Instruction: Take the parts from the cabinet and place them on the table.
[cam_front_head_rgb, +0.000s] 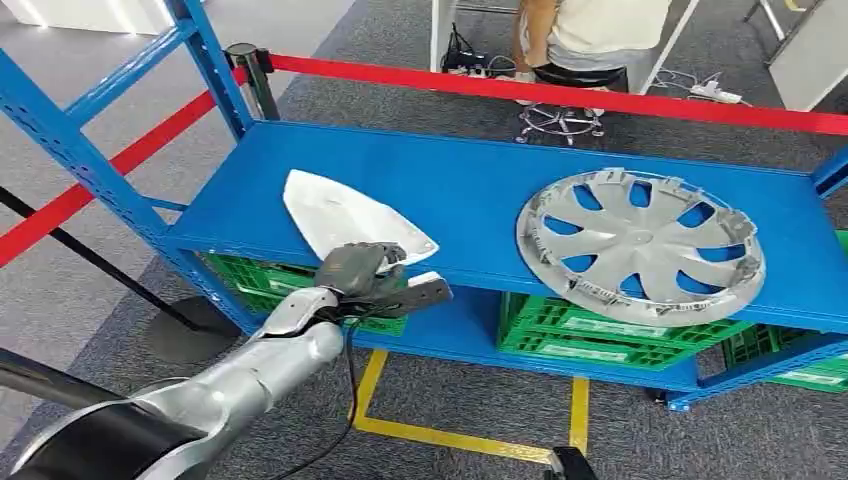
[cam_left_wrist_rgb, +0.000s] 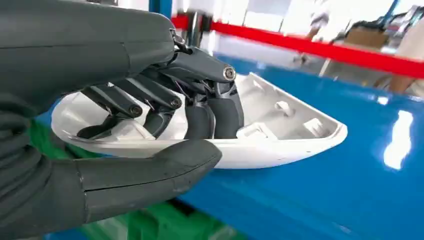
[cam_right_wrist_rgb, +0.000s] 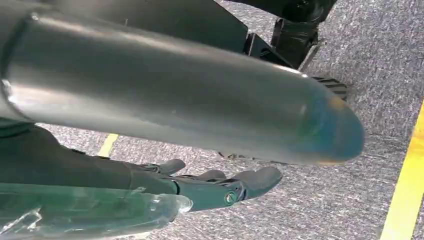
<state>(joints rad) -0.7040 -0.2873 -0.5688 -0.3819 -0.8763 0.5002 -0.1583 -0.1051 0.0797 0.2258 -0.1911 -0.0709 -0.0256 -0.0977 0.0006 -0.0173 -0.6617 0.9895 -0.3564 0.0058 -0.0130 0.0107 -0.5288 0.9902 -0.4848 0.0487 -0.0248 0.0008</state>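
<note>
Left hand (cam_left_wrist_rgb: 165, 125) is right up close, fingers hooked over the rim of the white shell part (cam_front_head_rgb: 350, 215) with the thumb underneath, at the blue shelf's (cam_front_head_rgb: 470, 190) front edge. Silver hubcap (cam_front_head_rgb: 640, 245) sits further right. Right hand (cam_right_wrist_rgb: 210, 187) hangs with fingers apart, holding nothing.

Industrial demonstration or workshop floor. Evidence: blue steel shelving rack (cam_front_head_rgb: 480, 190) stocked with automotive parts, including a grey wheel cover (cam_front_head_rgb: 640, 245); green plastic crates (cam_front_head_rgb: 610, 335) on the lower level; red barrier tape (cam_front_head_rgb: 560, 92) cordoning the area; yellow floor marking (cam_front_head_rgb: 470, 437) on grey carpet.
</note>
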